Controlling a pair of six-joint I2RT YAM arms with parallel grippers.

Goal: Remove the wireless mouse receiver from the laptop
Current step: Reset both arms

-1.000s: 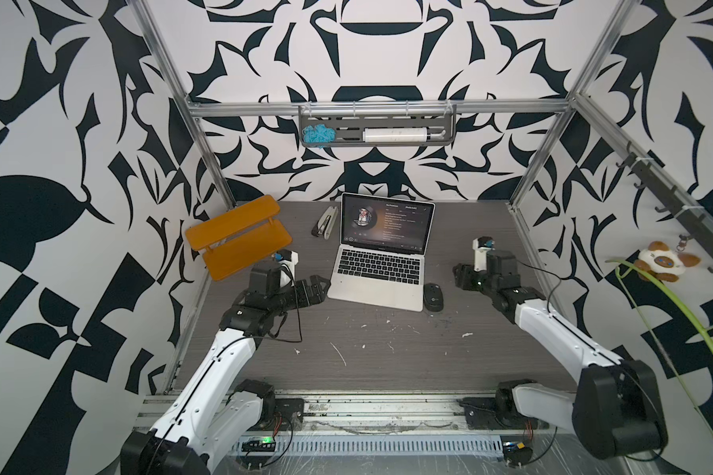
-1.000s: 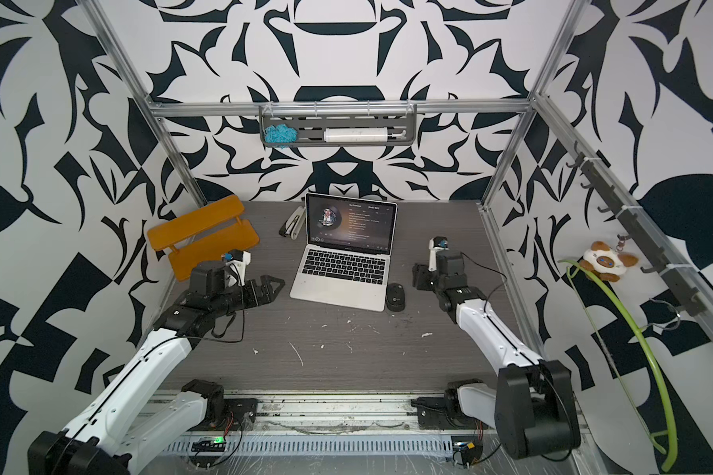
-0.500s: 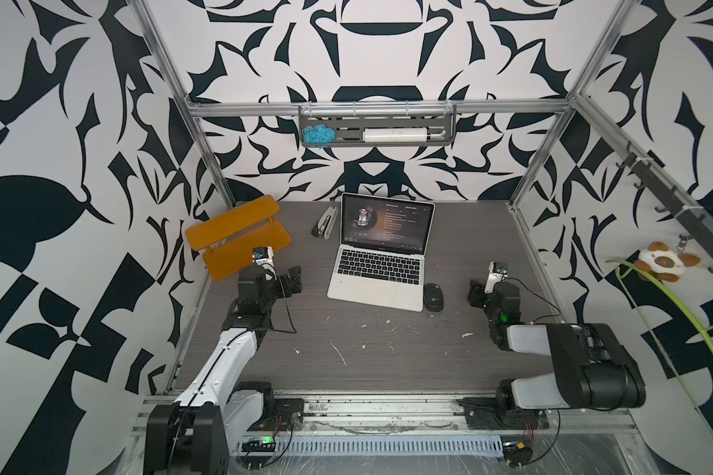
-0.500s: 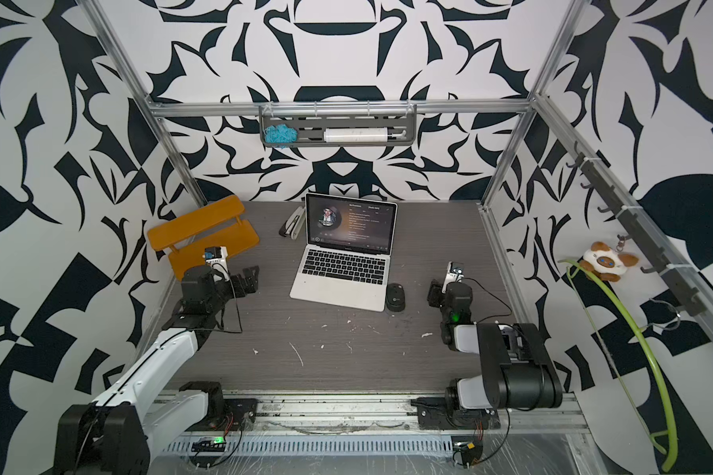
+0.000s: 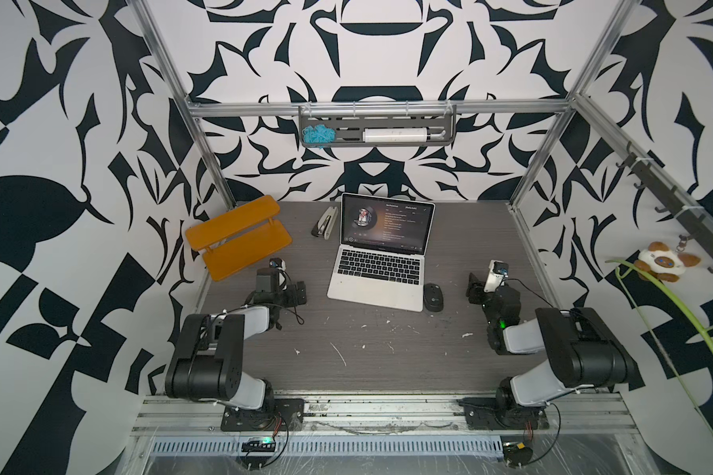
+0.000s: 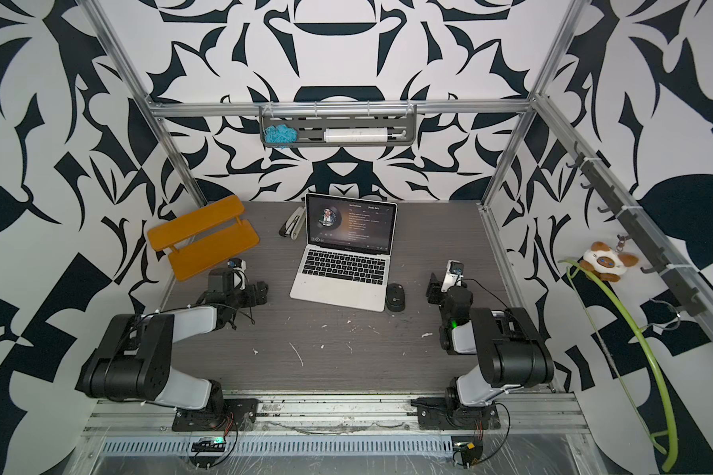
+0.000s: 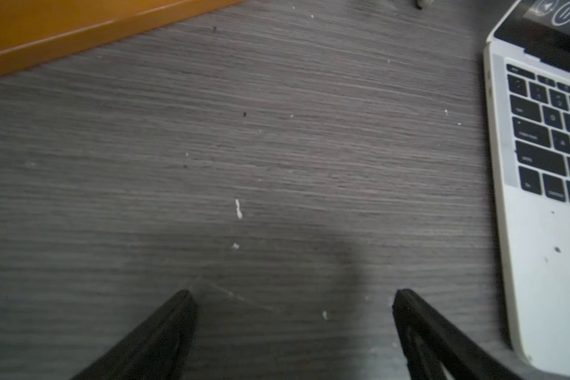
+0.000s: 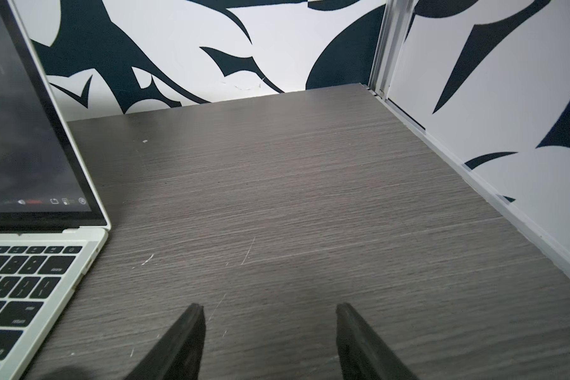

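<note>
The silver laptop [image 5: 381,263] [image 6: 346,263] stands open in the middle of the table, its dark screen lit. Its left edge shows in the left wrist view [image 7: 547,230] and its right edge in the right wrist view [image 8: 30,263]. The wireless mouse receiver does not show in any view. My left gripper [image 5: 295,294] [image 7: 292,292] hovers low over bare table left of the laptop, open and empty. My right gripper [image 5: 474,288] [image 8: 269,307] sits right of the laptop, open with nothing between its fingers.
A black mouse [image 5: 433,296] [image 6: 395,297] lies by the laptop's front right corner. An orange shelf [image 5: 239,236] stands at the back left, and a stapler [image 5: 324,222] lies beside the screen. The right wall [image 8: 507,131] runs close to my right gripper.
Both arms have folded back toward the front rail, and both grippers have drawn a little away from the laptop. The right jaws have spread slightly wider.
</note>
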